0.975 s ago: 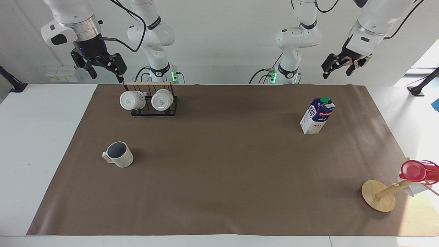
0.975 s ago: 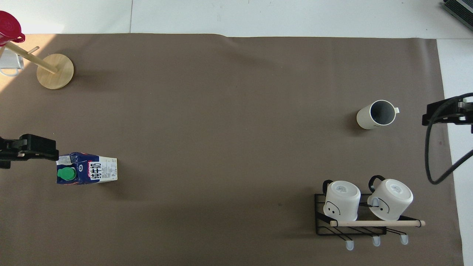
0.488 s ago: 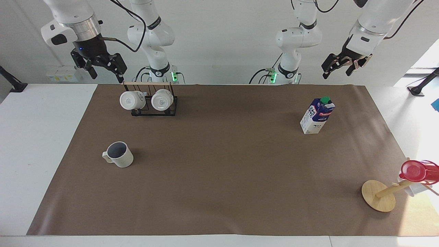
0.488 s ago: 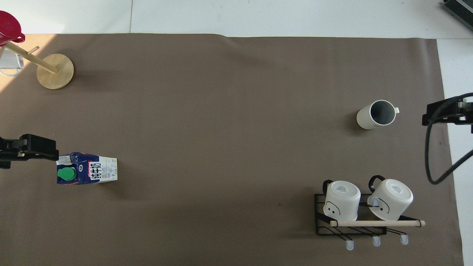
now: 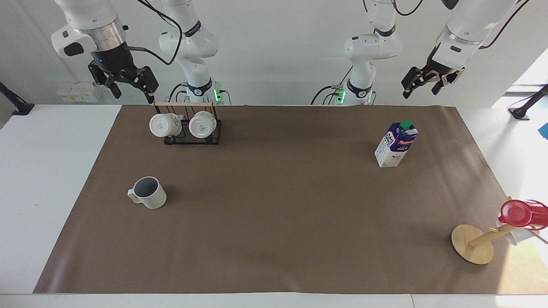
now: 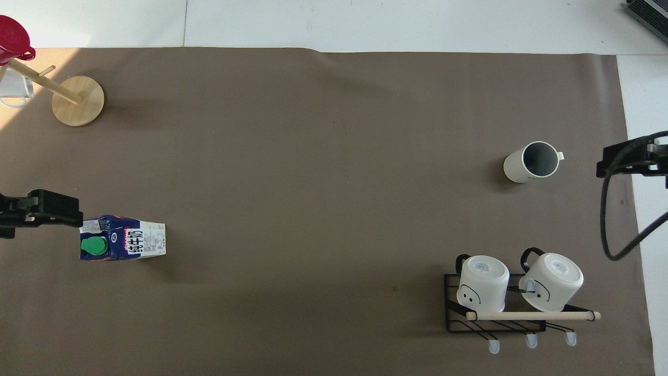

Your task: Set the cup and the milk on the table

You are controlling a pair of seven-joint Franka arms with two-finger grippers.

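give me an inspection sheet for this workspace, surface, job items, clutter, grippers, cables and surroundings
Surface: white table with a brown paper sheet over most of it.
Job's things: cup upright on the sheet toward the right arm's end; milk upright toward the left arm's end.
Clutter: black rack holding two white mugs; wooden disc with peg carrying a red cup.
Grippers: right gripper open, raised by the cup; left gripper open, raised over the table's edge; both empty.
Cables: black cables along both arms.
Surroundings: white wall.
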